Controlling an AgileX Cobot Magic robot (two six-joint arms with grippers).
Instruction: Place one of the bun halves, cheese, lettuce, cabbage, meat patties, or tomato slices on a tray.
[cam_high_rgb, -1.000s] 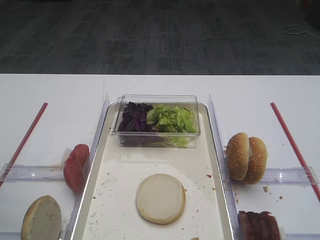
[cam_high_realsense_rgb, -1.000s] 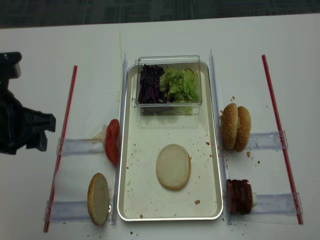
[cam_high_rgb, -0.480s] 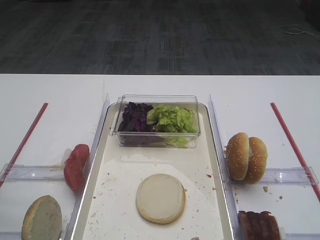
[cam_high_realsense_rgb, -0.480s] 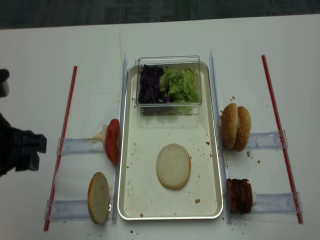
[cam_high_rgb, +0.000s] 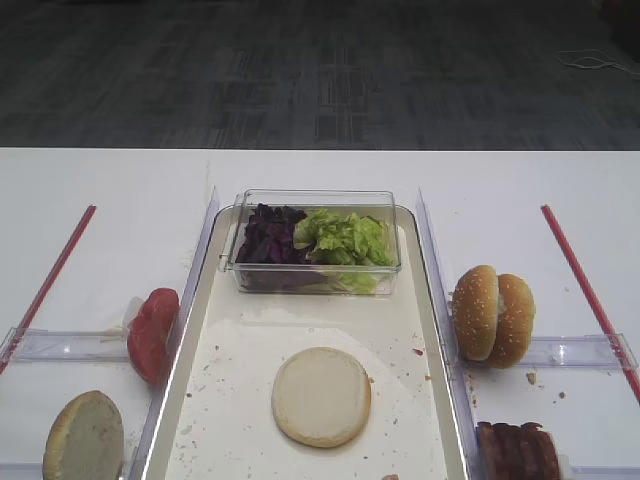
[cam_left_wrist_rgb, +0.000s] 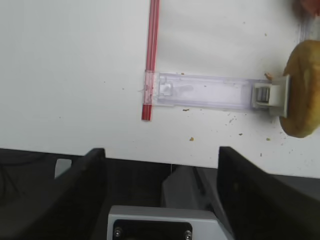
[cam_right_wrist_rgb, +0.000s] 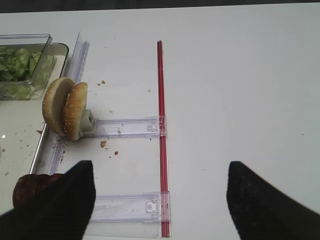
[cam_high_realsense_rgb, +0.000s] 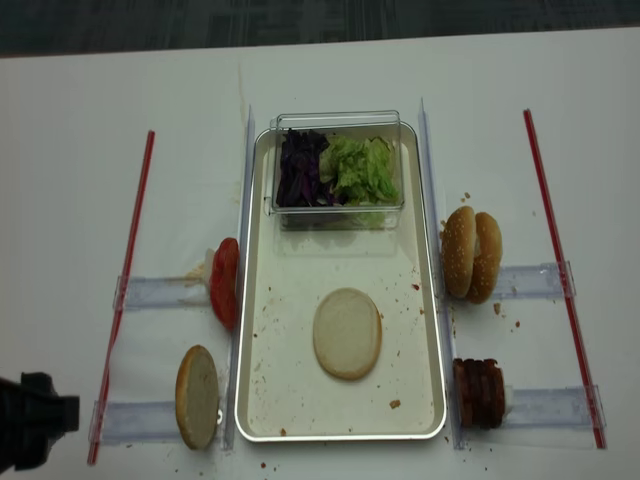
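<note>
Overhead, a white desk (cam_high_realsense_rgb: 330, 75) fills most of the view, and beyond its far edge runs dark grey patterned carpet (cam_high_rgb: 320, 70). The tray (cam_high_realsense_rgb: 262, 300) sits mid-desk, its off-white floor dotted with crumbs. One bun half (cam_high_realsense_rgb: 347, 333) lies flat on that floor, cut face up, toward the tray's near end. At the tray's far end stands a clear box (cam_high_realsense_rgb: 337, 121) with cabbage (cam_high_realsense_rgb: 297, 168) on its left and lettuce (cam_high_realsense_rgb: 360, 168) on its right. Left of the tray, tomato slices (cam_high_realsense_rgb: 224, 283) stand on edge against a clear rail (cam_high_realsense_rgb: 160, 292), and a browner bun half (cam_high_realsense_rgb: 197, 397) leans nearer the front. Right of the tray stand sesame buns (cam_high_realsense_rgb: 472, 254), with meat patties (cam_high_realsense_rgb: 478, 392) nearer the front. Red strips (cam_high_realsense_rgb: 125, 290) run along the desk on both outer sides. The left claw (cam_left_wrist_rgb: 160, 165) hangs at the desk's near left edge, jaws wide apart and holding nothing. The right claw (cam_right_wrist_rgb: 160, 200) hovers over bare desk right of the tray, jaws likewise spread, nothing between them.
</note>
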